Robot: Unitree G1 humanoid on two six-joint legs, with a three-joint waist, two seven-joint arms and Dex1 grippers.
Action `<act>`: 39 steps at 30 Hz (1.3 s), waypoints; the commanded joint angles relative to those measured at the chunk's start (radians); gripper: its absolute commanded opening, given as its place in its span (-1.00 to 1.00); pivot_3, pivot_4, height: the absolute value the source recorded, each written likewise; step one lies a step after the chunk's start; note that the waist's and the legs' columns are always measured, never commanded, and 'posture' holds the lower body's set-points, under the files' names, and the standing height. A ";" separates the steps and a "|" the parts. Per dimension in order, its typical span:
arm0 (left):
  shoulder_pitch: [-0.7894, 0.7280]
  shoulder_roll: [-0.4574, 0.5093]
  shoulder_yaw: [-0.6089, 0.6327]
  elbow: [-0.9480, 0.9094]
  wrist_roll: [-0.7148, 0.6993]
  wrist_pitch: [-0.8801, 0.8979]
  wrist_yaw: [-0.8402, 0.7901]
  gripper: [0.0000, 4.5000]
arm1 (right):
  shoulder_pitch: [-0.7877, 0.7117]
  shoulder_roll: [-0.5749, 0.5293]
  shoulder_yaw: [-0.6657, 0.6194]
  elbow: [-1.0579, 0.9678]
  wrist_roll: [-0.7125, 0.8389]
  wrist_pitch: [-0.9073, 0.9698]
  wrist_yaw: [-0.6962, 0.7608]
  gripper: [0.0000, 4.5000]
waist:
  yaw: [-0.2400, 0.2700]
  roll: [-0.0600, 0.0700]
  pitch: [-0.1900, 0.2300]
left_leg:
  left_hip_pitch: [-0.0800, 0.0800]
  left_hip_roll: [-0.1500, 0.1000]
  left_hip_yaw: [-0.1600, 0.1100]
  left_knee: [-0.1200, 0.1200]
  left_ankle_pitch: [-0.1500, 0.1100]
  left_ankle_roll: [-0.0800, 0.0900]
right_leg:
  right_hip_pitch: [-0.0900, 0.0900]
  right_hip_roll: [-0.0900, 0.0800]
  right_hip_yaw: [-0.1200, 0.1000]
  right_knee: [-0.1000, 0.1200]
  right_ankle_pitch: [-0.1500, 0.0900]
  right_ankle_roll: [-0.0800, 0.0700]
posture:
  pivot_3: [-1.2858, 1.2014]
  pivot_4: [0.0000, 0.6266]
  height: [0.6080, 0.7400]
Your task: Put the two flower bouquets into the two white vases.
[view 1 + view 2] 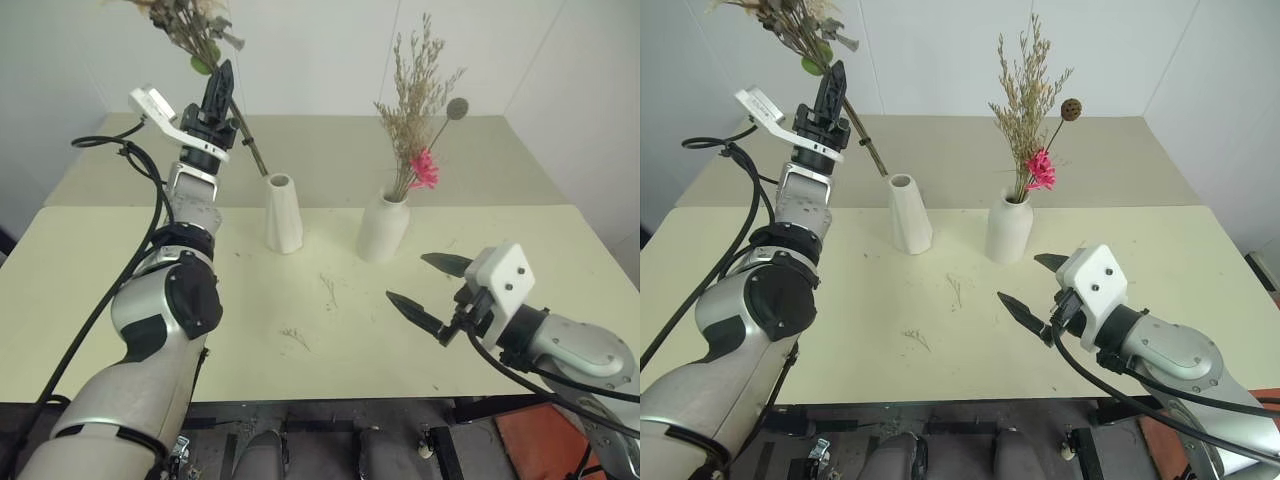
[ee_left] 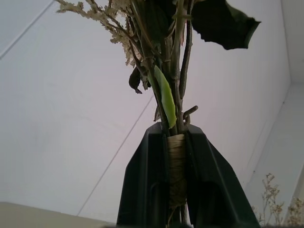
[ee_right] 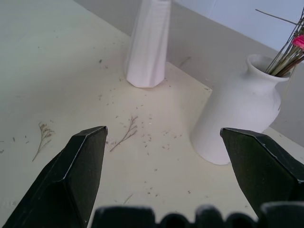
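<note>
My left gripper [image 1: 219, 92] is raised at the back left, shut on the wrapped stems of a dried bouquet [image 1: 190, 28] with whitish sprigs; its stem ends [image 1: 255, 155] hang toward the tall slim white vase [image 1: 282, 213], still above and left of its mouth. In the left wrist view the black fingers [image 2: 147, 180] clamp the twine-bound stems [image 2: 176, 161]. The other bouquet [image 1: 417, 110], with a bright pink daisy [image 1: 424, 168] and a round seed head, stands in the shorter rounded white vase [image 1: 384, 226]. Near the table's front right my right gripper [image 1: 432, 290] is open with nothing in it.
Loose twig scraps [image 1: 328, 288] and another scrap [image 1: 295, 337] lie on the pale yellow table [image 1: 90, 290] in front of the vases. A second table surface [image 1: 330, 160] extends behind, up to white walls. Black cables hang beside my left arm.
</note>
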 commanded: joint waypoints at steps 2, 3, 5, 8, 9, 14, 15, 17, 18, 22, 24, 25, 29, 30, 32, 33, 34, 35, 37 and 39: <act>-0.034 -0.007 -0.012 -0.003 0.036 -0.051 0.035 -0.93 | 0.020 -0.008 -0.030 -0.062 0.004 0.018 -0.023 1.00 | 0.000 0.000 0.000 | 0.000 0.000 0.000 0.000 0.000 0.000 | 0.000 0.000 0.000 0.000 0.000 0.000 | 0.03 -0.52 1.00; -0.037 -0.009 -0.009 0.000 0.039 -0.054 0.043 -0.93 | 0.026 -0.008 -0.034 -0.068 0.004 0.022 -0.025 1.00 | 0.000 0.000 0.000 | 0.000 0.000 0.000 0.000 0.000 0.000 | 0.000 0.000 0.000 0.000 0.000 0.000 | 0.03 -0.52 1.00; -0.043 -0.012 0.000 0.004 0.038 -0.052 0.052 -0.93 | 0.039 -0.008 -0.039 -0.081 0.005 0.029 -0.033 1.00 | 0.000 0.000 0.000 | 0.000 0.000 0.000 0.000 0.000 0.000 | 0.000 0.000 0.000 0.000 0.000 0.000 | 0.03 -0.52 1.00; -0.052 -0.024 0.018 0.008 0.027 -0.038 0.058 -0.93 | 0.061 -0.012 -0.048 -0.099 0.002 0.040 -0.041 1.00 | 0.000 0.000 0.000 | 0.000 0.000 0.000 0.000 0.000 0.000 | 0.000 0.000 0.000 0.000 0.000 0.000 | 0.03 -0.52 1.00; -0.053 -0.028 0.015 0.008 0.033 -0.040 0.057 -0.93 | 0.068 -0.013 -0.051 -0.106 0.002 0.044 -0.045 1.00 | 0.000 0.000 0.000 | 0.000 0.000 0.000 0.000 0.000 0.000 | 0.000 0.000 0.000 0.000 0.000 0.000 | 0.03 -0.52 1.00; -0.068 -0.032 0.011 0.005 0.041 -0.021 0.036 -0.93 | 0.091 -0.014 -0.072 -0.127 0.007 0.070 -0.061 1.00 | 0.002 0.000 0.000 | 0.000 0.000 0.000 0.000 0.000 0.000 | 0.000 0.000 0.000 0.000 0.000 0.000 | 0.03 -0.52 1.00; -0.073 -0.027 0.015 0.004 0.039 -0.021 0.033 -0.93 | 0.095 -0.011 -0.076 -0.132 0.008 0.073 -0.066 1.00 | 0.001 0.000 0.000 | 0.000 0.000 0.000 0.000 0.000 0.000 | 0.000 0.000 0.000 0.000 0.000 0.000 | 0.03 -0.52 1.00; -0.082 -0.018 0.029 0.004 0.026 -0.018 0.035 -0.93 | 0.102 -0.005 -0.078 -0.140 0.011 0.078 -0.076 1.00 | 0.001 0.000 0.000 | 0.000 0.000 0.000 0.000 0.000 0.000 | 0.000 0.000 0.000 0.000 0.000 0.000 | 0.03 -0.52 1.00; -0.084 -0.016 0.035 0.006 0.022 -0.015 0.040 -0.93 | 0.105 -0.003 -0.075 -0.143 0.010 0.079 -0.080 1.00 | 0.001 0.000 0.000 | 0.000 0.000 0.000 0.000 0.000 0.000 | 0.000 0.000 0.000 0.000 0.000 0.000 | 0.03 -0.52 1.00; -0.085 -0.025 0.046 0.010 0.025 -0.009 0.061 -0.93 | 0.102 0.000 -0.046 -0.136 -0.005 0.074 -0.092 1.00 | -0.001 0.000 0.000 | 0.001 0.000 0.000 0.000 0.000 0.000 | 0.000 0.000 0.000 0.000 0.000 0.000 | 0.03 -0.52 1.00; -0.079 -0.034 0.030 0.011 0.047 -0.016 0.060 -0.93 | 0.089 0.001 -0.039 -0.128 -0.006 0.073 -0.095 1.00 | -0.001 0.000 0.000 | 0.001 0.000 0.000 0.000 0.000 0.000 | 0.000 0.000 0.000 0.000 0.000 0.000 | 0.03 -0.52 1.00; -0.075 -0.038 0.025 0.011 0.055 -0.018 0.060 -0.93 | 0.083 0.002 -0.040 -0.124 -0.006 0.072 -0.096 1.00 | 0.000 0.000 0.000 | 0.001 0.000 0.000 0.000 0.000 0.000 | 0.000 0.000 0.000 0.000 0.000 0.000 | 0.03 -0.52 1.00; -0.051 -0.039 0.004 0.015 0.088 -0.031 0.075 -0.93 | 0.089 0.006 -0.054 -0.135 -0.004 0.078 -0.106 1.00 | 0.000 0.000 0.000 | 0.000 0.000 0.000 0.000 0.000 0.000 | 0.000 0.000 0.000 0.000 0.000 0.000 | 0.03 -0.52 1.00; -0.046 -0.039 0.000 0.016 0.095 -0.034 0.080 -0.93 | 0.094 0.006 -0.056 -0.139 -0.002 0.079 -0.108 1.00 | 0.000 0.000 0.000 | 0.000 0.000 0.000 0.000 0.000 0.000 | 0.000 0.000 0.000 0.000 0.000 0.000 | 0.03 -0.52 1.00; -0.032 -0.040 -0.014 0.018 0.117 -0.040 0.086 -0.93 | 0.106 0.006 -0.060 -0.150 0.002 0.082 -0.113 1.00 | 0.000 0.000 0.000 | 0.000 0.000 0.000 0.000 0.000 0.000 | 0.000 0.000 0.000 0.000 0.000 0.000 | 0.03 -0.52 1.00; -0.026 -0.041 -0.016 0.019 0.122 -0.038 0.088 -0.93 | 0.109 0.009 -0.064 -0.155 0.008 0.083 -0.116 1.00 | 0.000 0.000 0.000 | 0.000 0.000 0.000 0.000 0.000 0.000 | 0.000 0.000 0.000 0.000 0.000 0.000 | 0.03 -0.52 1.00; -0.021 -0.042 -0.025 0.020 0.135 -0.043 0.096 -0.93 | 0.110 0.013 -0.073 -0.160 0.019 0.086 -0.120 1.00 | 0.000 0.000 0.000 | 0.000 0.000 0.000 0.000 0.000 0.000 | 0.000 0.000 0.000 0.000 0.000 0.000 | 0.03 -0.52 1.00; -0.017 -0.043 -0.031 0.020 0.144 -0.048 0.099 -0.93 | 0.111 0.016 -0.082 -0.164 0.028 0.089 -0.121 1.00 | 0.000 0.000 0.000 | 0.000 0.000 0.000 0.000 0.000 0.000 | 0.000 0.000 0.000 0.000 0.000 0.000 | 0.03 -0.52 1.00; -0.014 -0.046 -0.032 0.022 0.150 -0.049 0.103 -0.93 | 0.113 0.015 -0.099 -0.170 0.039 0.094 -0.125 1.00 | 0.000 0.000 0.000 | 0.000 0.000 0.000 0.000 0.000 0.000 | 0.000 0.000 0.000 0.000 0.000 0.000 | 0.03 -0.52 1.00; -0.013 -0.049 -0.033 0.022 0.155 -0.050 0.105 -0.93 | 0.118 0.012 -0.108 -0.172 0.038 0.099 -0.128 1.00 | 0.001 0.000 0.000 | 0.000 0.000 0.000 0.000 0.000 0.000 | 0.000 0.000 0.000 0.000 0.000 0.000 | 0.03 -0.52 1.00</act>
